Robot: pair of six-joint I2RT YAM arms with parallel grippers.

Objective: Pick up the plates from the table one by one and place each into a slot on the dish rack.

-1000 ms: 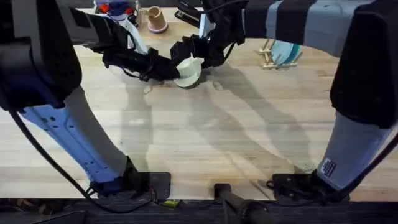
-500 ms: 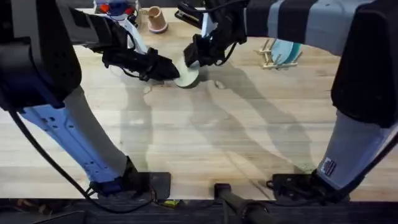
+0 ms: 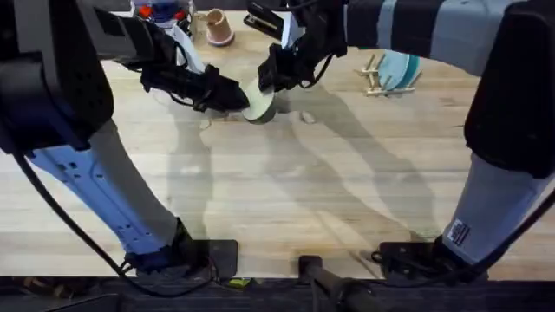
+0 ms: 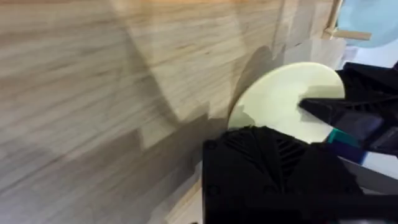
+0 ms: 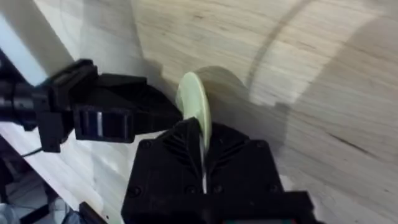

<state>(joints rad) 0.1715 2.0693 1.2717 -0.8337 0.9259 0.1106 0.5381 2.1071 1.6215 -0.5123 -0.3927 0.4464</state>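
A pale cream-yellow plate (image 3: 258,105) stands nearly on edge at the far middle of the table (image 3: 303,191), its round face (image 4: 273,99) turned to the left wrist view. My left gripper (image 3: 236,97) comes in from the left and is shut on the plate's lower rim. My right gripper (image 3: 270,82) reaches from the far right and is shut on the thin rim (image 5: 193,102). The two grippers almost meet. To the right stands the dish rack (image 3: 375,76), with a light blue plate (image 3: 401,69) upright in a slot.
A pinkish-beige cup (image 3: 218,28) and coloured toy blocks (image 3: 160,10) stand at the back edge behind my left arm. Bare wood runs from the plate to both arm bases at the near edge. The rack sits about a plate's width from the right arm.
The right gripper has shifted slightly back and closed in on the plate's rim. The plate has turned from tilted to more upright. The left gripper has hardly moved.
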